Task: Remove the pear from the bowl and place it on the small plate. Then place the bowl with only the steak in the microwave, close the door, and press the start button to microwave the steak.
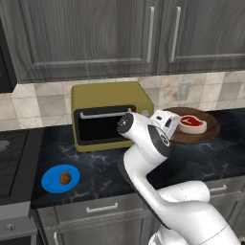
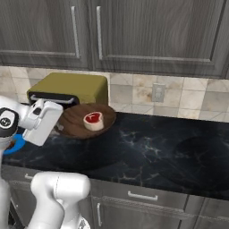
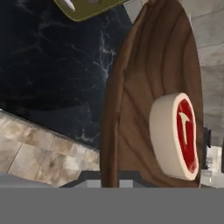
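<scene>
Left base view showed the gripper [image 1: 173, 125] at the near-left rim of the shallow round dark-brown wooden bowl [image 1: 210, 130], closed tight on that rim as far as I could judge, with the bowl tilted and seemingly lifted off the black marbled counter [image 1: 95, 165]. Inside the bowl, the small red steak with its white fatty rim [image 1: 192, 123] lay just to the right of the gripper. Well to the left of the bowl, past the mustard-yellow countertop oven [image 1: 110, 115], the roundish brown-orange pear [image 1: 64, 178] already sat on the flat bright-blue small plate [image 1: 51, 183]. In hand view the bowl's rim ran away from the gripper, the steak to one side of that line. The microwave lay somewhere off from the bowl; I could not tell which way. No writing or brand was readable anywhere.
</scene>
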You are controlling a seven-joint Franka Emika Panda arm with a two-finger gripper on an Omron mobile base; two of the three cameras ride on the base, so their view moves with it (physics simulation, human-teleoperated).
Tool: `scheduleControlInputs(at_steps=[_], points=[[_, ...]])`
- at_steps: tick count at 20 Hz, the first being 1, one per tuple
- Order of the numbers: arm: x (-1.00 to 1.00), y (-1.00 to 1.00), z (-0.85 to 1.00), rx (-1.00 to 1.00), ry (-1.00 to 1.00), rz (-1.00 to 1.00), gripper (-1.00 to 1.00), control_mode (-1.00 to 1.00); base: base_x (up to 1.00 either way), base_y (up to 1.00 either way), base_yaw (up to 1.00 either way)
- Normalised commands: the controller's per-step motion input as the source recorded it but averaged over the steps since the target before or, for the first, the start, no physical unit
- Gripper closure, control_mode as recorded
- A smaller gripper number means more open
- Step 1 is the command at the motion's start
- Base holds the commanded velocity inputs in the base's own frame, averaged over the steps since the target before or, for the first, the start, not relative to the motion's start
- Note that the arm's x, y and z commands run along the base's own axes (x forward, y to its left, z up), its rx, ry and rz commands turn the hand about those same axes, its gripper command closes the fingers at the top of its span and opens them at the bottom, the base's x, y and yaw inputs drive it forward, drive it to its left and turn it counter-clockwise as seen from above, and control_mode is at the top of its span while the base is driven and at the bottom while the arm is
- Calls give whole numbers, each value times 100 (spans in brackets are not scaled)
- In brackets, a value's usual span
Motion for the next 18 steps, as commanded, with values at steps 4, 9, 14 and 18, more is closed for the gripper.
scheduleControlInputs(at_steps=[4, 9, 14, 18], points=[[-16, 2, 0, 0, 0, 0, 100, 100, -65, 33, 0], [0, 0, 0, 0, 0, 0, 100, 100, -51, 93, 0], [0, 0, 0, 0, 0, 0, 100, 100, -1, 100, 0], [0, 0, 0, 0, 0, 0, 100, 100, 18, 100, 0]])
